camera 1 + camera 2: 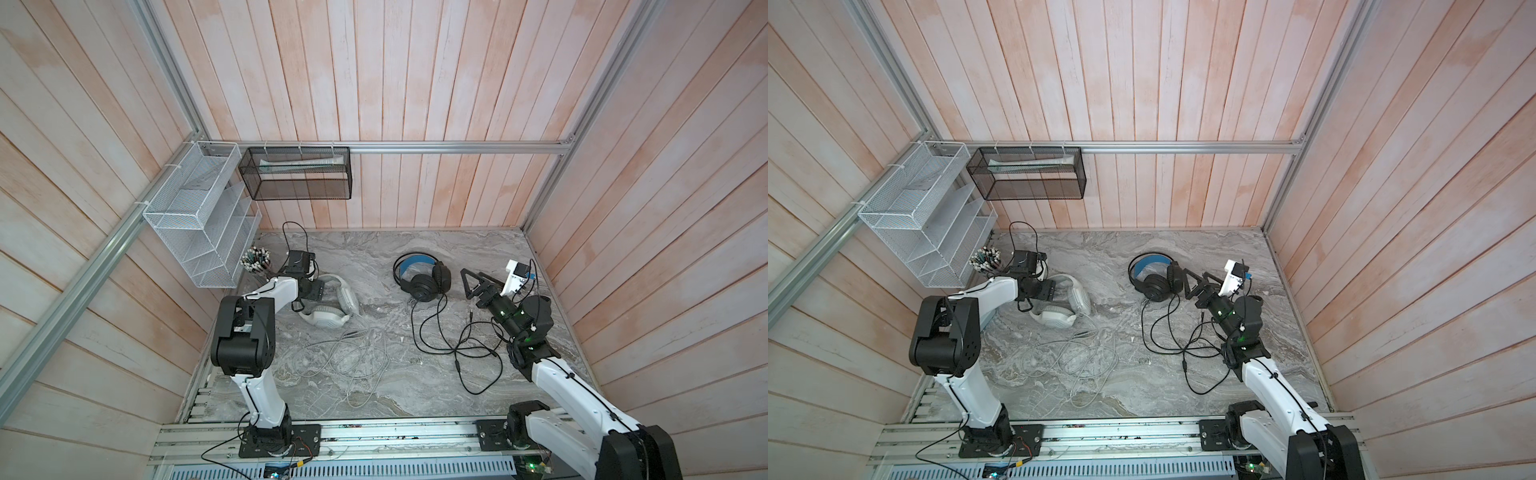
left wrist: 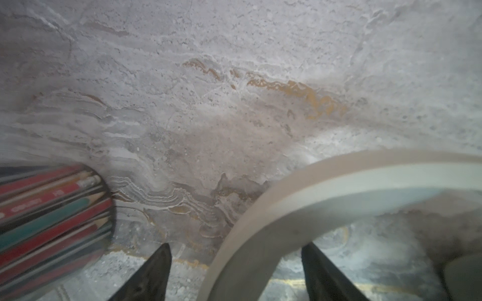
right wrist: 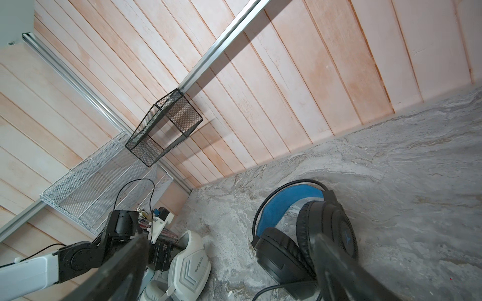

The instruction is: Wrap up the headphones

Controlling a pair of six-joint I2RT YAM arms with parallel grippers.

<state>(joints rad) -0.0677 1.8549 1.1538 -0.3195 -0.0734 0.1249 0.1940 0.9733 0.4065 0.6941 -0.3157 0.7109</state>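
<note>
The white headphones (image 1: 332,318) (image 1: 1059,318) lie at the left of the marble top, and their grey-white cable (image 1: 345,357) is strewn loose in front of them. My left gripper (image 1: 316,289) (image 2: 237,245) is down over the white headband (image 2: 260,221). Its jaws stand apart astride the band, with a gap showing on one side. The black headphones (image 1: 424,286) (image 3: 281,255) with a blue-lined band lie right of centre, and their black cable (image 1: 449,345) trails in loops toward the front. My right gripper (image 1: 467,284) (image 3: 229,235) hovers open just right of the black ear cups, holding nothing.
A cup of pencils (image 1: 257,259) (image 2: 52,221) stands close behind the left gripper. A white wire rack (image 1: 199,224) hangs on the left wall and a black mesh basket (image 1: 297,174) on the back wall. Wooden walls enclose the table (image 1: 478,249) on three sides.
</note>
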